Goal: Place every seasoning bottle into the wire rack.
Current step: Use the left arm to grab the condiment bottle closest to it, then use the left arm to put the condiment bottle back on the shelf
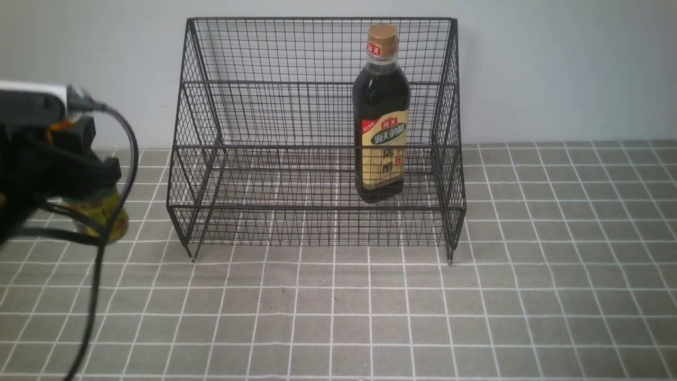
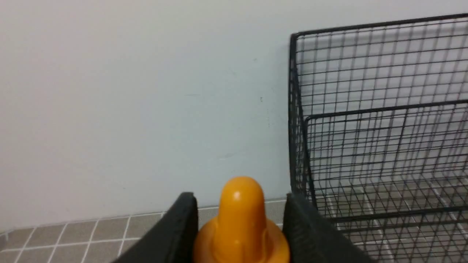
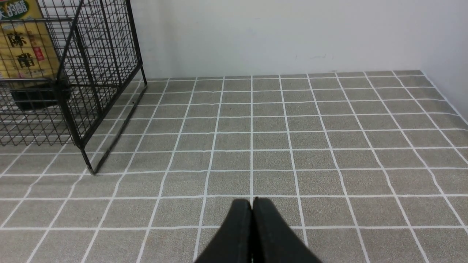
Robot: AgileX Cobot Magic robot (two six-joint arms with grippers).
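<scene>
In the front view, we see the wire rack in the upper middle of the frame, standing on the grey tiled table against the pale wall. The tall bottle stands upright in its lower front tier, toward the right side, with its tan-gold cap near the top rim.

At the left edge of that frame, the left arm covers the top of the short bottle. Only the bottle's yellow-labelled lower body shows, outside the rack and just left of it. We cannot tell whether its base rests on the tiles.

In the left wrist view, the left gripper has its two black fingers closed against the collar of the orange pointed cap, one on each side. The rack's end panel fills the right of that frame.

In the right wrist view, the right gripper sits at the bottom centre, its fingers pressed together and holding nothing, above bare tiles. The rack's corner and the tall bottle's label are at the upper left.
</scene>
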